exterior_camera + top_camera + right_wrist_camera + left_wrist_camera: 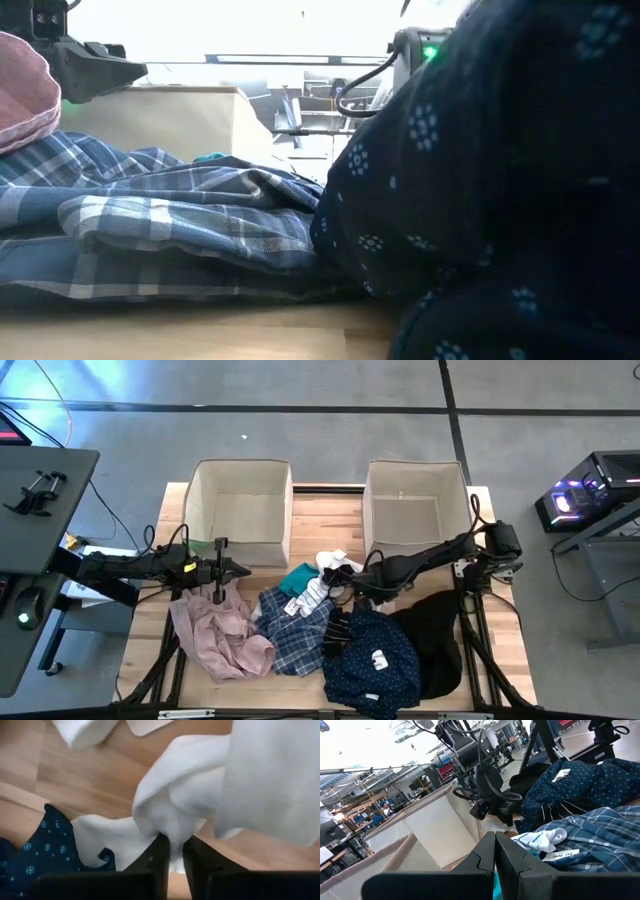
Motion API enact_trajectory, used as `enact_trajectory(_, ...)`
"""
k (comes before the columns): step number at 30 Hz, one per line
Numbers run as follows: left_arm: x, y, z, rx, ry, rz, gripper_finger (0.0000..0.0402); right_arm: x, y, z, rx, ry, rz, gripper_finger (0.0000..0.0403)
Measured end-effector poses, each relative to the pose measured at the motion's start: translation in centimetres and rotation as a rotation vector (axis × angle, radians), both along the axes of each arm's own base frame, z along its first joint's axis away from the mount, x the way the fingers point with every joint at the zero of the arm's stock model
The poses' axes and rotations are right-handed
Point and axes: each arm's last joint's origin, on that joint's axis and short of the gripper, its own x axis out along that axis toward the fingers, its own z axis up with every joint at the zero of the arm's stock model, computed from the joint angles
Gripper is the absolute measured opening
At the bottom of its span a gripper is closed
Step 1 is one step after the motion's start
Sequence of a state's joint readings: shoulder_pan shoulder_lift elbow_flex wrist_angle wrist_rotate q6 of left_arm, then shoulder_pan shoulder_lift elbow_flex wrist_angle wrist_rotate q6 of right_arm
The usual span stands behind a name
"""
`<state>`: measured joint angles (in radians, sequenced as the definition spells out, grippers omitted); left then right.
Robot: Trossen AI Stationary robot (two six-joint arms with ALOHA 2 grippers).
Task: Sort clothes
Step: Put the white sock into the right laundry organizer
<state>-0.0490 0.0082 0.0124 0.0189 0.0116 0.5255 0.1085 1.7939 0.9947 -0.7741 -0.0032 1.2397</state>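
The navy dotted shirt is bulking up right against the low camera, lying near the table's front edge with its white label facing up. Beside it the blue plaid shirt is spreading toward the middle, and the pale pink shirt is lying at the front left. The black garment is sitting at the front right, touching the navy one. A teal piece is lying just in front of the left beige box; the right beige box is standing along the back edge too. The right tool is reaching to the table's centre and pinching a fold of a white sock, its fingers nearly together on the cloth. The left tool is hovering above the pink shirt with its fingers pressed together, holding nothing.
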Motion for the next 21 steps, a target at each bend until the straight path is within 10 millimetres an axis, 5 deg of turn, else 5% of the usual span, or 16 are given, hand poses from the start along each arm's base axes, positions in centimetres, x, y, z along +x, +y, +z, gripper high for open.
enact_trajectory(7, 0.0, 0.0, 0.0, -0.001, 0.000, 0.000, 0.0000, -0.3, 0.3, 1.9, 0.013, -0.012, 0.044, 0.0004)
enact_trajectory(21, 0.0, 0.0, 0.0, -0.002, 0.000, 0.000, 0.0000, -1.9, 1.4, 13.5, 0.218, -0.158, 0.143, 0.0001)
